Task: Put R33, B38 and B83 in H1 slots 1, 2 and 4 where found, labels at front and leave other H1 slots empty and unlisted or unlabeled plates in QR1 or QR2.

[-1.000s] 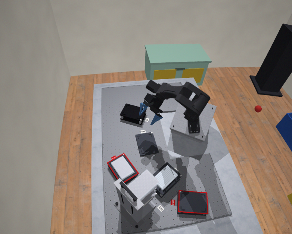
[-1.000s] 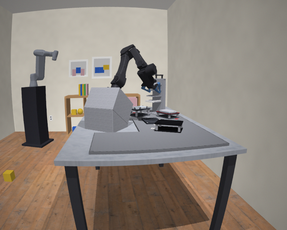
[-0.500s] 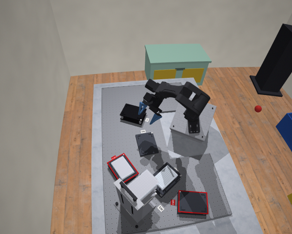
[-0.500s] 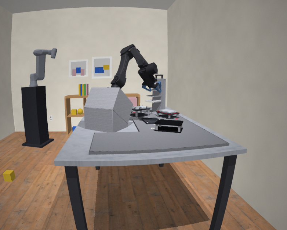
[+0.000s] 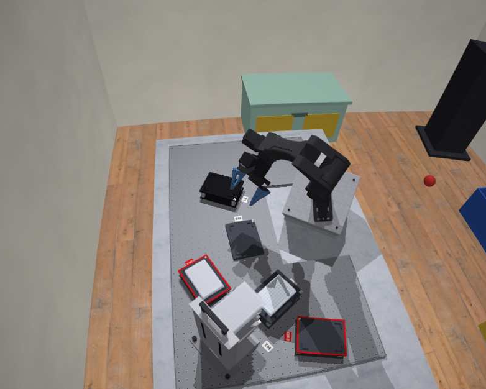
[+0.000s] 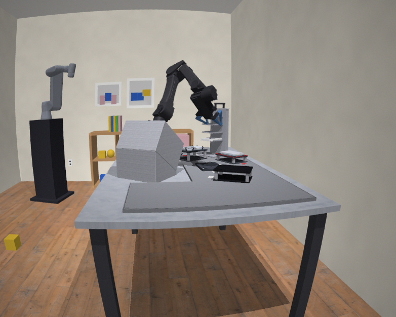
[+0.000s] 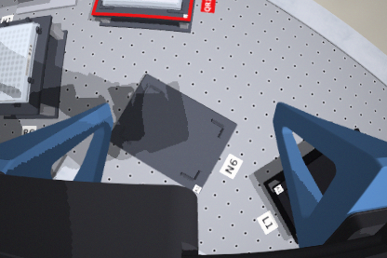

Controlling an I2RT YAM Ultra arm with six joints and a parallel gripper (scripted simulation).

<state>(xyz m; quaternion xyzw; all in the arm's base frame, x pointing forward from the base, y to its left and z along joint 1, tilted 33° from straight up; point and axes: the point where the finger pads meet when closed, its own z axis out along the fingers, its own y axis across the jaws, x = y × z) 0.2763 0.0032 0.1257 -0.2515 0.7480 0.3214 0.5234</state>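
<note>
Red-rimmed quarantine nest [image 5: 183, 276] holds a white plate [image 5: 204, 281].

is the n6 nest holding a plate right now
No, the N6 nest lies bare with its corner locators showing, while the open gripper hangs above it.

Top view: hotel H1 [image 5: 202, 310] stands at deck's near edge. QR1 nest [image 5: 185, 279] to its left carries a plate [image 5: 204, 281]; N6 [image 5: 244, 239] lies between H1 and L1 [image 5: 220, 189] (farthest back).

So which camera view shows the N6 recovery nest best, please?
The wrist view: the N6 recovery nest lies between the open gripper fingers, label readable. The top view shows it smaller and shadowed; the exterior view shows only a thin dark slab.
</note>
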